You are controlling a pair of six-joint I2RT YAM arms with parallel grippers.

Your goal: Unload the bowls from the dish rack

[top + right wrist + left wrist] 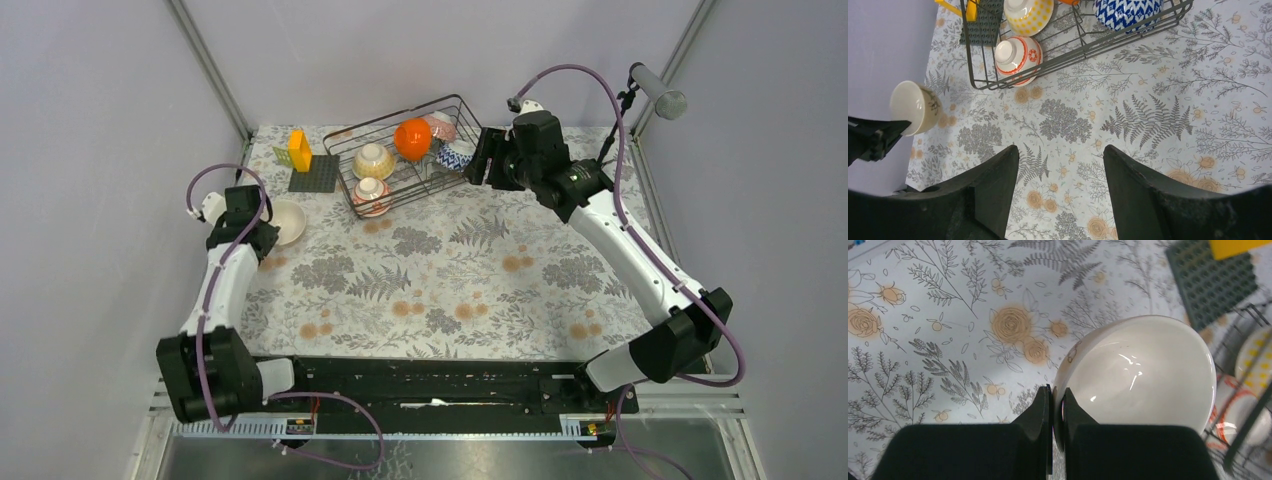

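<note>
Left end effector [1057, 394] pinches cream bowl [1143, 370]; right end effector [1060, 151] spread.

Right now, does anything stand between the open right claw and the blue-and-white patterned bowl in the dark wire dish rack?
Only the dark wire dish rack's own side wires, crossing the lower part of the blue-and-white patterned bowl. The open right gripper faces bare tablecloth; nothing else intervenes.
</note>
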